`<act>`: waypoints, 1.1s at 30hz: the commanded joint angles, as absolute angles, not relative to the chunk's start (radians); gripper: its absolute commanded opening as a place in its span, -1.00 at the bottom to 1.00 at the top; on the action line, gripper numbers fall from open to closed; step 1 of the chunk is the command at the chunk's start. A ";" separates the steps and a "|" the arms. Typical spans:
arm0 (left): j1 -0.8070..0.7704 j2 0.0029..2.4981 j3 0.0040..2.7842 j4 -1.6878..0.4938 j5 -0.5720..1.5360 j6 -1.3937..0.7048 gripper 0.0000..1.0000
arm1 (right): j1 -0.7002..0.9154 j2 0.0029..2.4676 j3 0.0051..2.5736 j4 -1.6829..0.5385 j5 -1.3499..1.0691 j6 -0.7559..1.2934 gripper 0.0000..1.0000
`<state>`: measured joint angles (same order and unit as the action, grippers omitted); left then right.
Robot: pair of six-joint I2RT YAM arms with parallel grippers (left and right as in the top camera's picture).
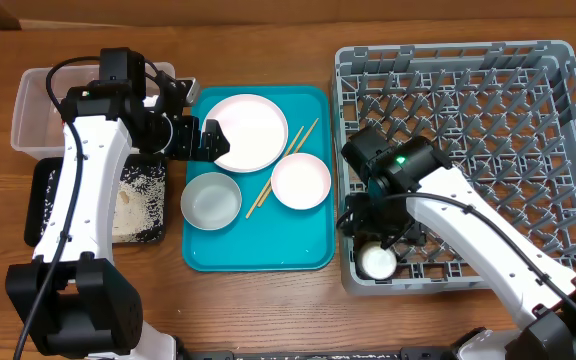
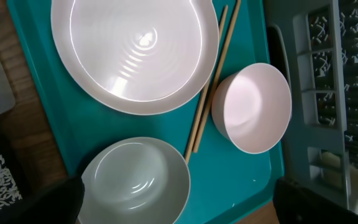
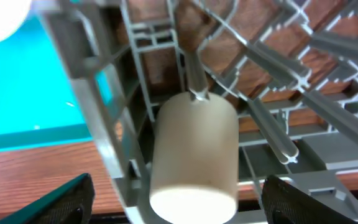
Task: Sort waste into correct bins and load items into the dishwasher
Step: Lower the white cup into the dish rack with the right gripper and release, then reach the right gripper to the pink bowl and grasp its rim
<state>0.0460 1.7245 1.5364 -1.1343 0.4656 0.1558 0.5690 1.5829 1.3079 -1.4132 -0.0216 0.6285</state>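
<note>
A round white-pink plate [image 1: 248, 132], a pinkish bowl [image 1: 301, 181], a greyish bowl [image 1: 211, 200] and wooden chopsticks [image 1: 283, 168] lie on the teal tray [image 1: 258, 255]. My left gripper [image 1: 203, 140] is open and empty over the plate's left edge. The left wrist view shows the plate [image 2: 135, 50], pinkish bowl [image 2: 252, 107], greyish bowl [image 2: 135, 183] and chopsticks [image 2: 210, 81], with the open jaws [image 2: 179, 205] wide apart. A small white cup [image 1: 376, 262] stands in the front left corner of the grey dish rack [image 1: 568, 50]. My right gripper [image 1: 378, 235] is open just above it, with the fingers [image 3: 179, 199] either side of the cup [image 3: 194, 149]. No napkin or red wrapper is in view.
The clear tub [image 1: 38, 110] stands at the far left, partly under my left arm. The black tray [image 1: 43, 200], with loose rice [image 1: 138, 195], lies in front of it. The rack's upright pegs [image 3: 272, 134] crowd close round the cup.
</note>
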 commanded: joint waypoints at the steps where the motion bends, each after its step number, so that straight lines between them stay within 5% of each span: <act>1: 0.045 1.718 1.555 -1.122 0.461 0.141 0.95 | 0.560 1.571 1.469 -1.382 -0.009 0.612 0.75; 6: 0.047 1.718 1.574 -1.126 0.460 0.117 0.93 | 0.573 1.571 1.586 -1.238 -0.039 0.604 0.68; 11: 0.047 1.718 1.580 -1.126 0.405 0.083 0.96 | 0.598 1.614 1.555 -1.100 -0.020 0.807 0.57; 20: 0.047 1.718 1.579 -1.136 0.355 0.082 1.00 | 0.676 1.873 1.550 -1.041 -0.001 1.104 0.27; 33: 0.046 1.720 1.579 -1.117 0.355 0.081 1.00 | 0.693 1.957 1.542 -1.127 0.006 1.206 0.13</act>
<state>0.0460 1.7245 1.5532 -1.1259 0.3618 0.1024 0.6945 1.9667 1.5463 -1.1206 -0.0177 1.1542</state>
